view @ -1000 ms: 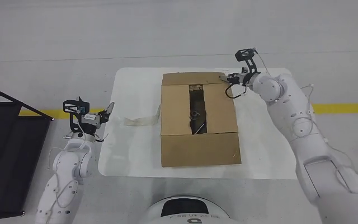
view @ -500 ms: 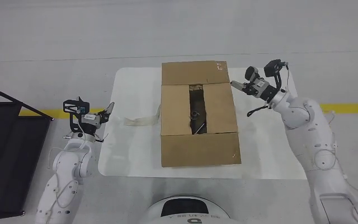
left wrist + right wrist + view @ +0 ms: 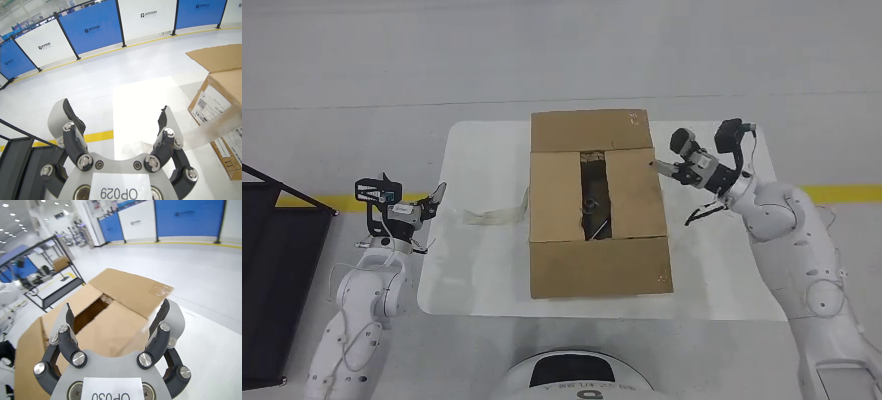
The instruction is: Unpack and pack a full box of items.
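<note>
Cardboard box [image 3: 597,210], one in number, stands at the middle of the white desk [image 3: 482,270], with its long axis running away from the robot. It is plain brown and has four top flaps. The far flap [image 3: 590,128] and the near flap [image 3: 600,268] are folded outward and lie roughly level. The two long side flaps are folded inward, leaving one narrow gap [image 3: 592,195] along the centre line. The interior seen through that gap is dark; some contents show, but what they are cannot be told. Several white printed labels [image 3: 211,109] are stuck to the side wall facing the left arm. One strip of translucent tape [image 3: 492,213] trails from that same wall onto the desk.

Two grippers are present. The left gripper [image 3: 432,203] hangs at the desk's left edge, well apart from the box. Its fingers are spread wide and its black ribbed pads [image 3: 75,117] have nothing between them. The right gripper [image 3: 667,155] hangs just beside the far right corner of the box top. It too is spread wide and holds nothing; whether a fingertip touches the cardboard cannot be told.

One black rack [image 3: 272,260] stands on the floor to the left of the desk, and one yellow line [image 3: 842,192] crosses the floor.
</note>
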Robot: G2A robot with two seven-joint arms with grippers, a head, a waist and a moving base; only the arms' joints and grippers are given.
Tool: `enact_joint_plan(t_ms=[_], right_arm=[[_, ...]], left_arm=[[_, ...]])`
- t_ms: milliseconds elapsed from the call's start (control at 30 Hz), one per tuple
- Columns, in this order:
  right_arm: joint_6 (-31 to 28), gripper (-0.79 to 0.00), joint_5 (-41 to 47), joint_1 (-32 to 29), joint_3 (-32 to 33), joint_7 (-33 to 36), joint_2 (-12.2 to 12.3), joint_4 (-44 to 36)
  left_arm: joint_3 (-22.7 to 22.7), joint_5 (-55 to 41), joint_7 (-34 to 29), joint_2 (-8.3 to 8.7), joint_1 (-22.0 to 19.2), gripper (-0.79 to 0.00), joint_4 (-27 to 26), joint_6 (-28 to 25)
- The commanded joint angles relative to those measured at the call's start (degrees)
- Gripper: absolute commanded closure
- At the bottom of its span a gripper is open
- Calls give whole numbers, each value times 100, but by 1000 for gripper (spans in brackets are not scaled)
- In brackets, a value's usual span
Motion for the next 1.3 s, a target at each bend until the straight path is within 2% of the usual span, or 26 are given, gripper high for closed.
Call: enact_joint_plan(t_ms=[0,100,267,367,633,833,933,1033,1167,1267], right_arm=[[-328,-785,894,58,-283,547,31,-194],[-328,-785,2301,297,-865,1736,92,-222],[723,-785,3904,1150,-1742,3654,49,400],[1291,-785,4392,1600,-2164,4318,-53,902],[2043,-785,4465,2353,-3195,4793,-456,1811],[1995,-785,4787,2698,-3666,4942,-759,2186],[1988,-785,5380,2800,-3789,5121,-886,2242],[2455,-785,6635,2823,-3894,5589,-992,2109],[2638,-785,7282,2957,-3883,5772,-1063,2200],[2655,-785,7363,3009,-3883,5789,-1095,2173]], left_arm=[[0,0,0,0,0,-785,0,0],[0,0,0,0,0,-785,0,0],[0,0,0,0,0,-785,0,0],[0,0,0,0,0,-785,0,0],[0,0,0,0,0,-785,0,0],[0,0,0,0,0,-785,0,0],[0,0,0,0,0,-785,0,0],[0,0,0,0,0,-785,0,0],[0,0,0,0,0,-785,0,0],[0,0,0,0,0,-785,0,0]])
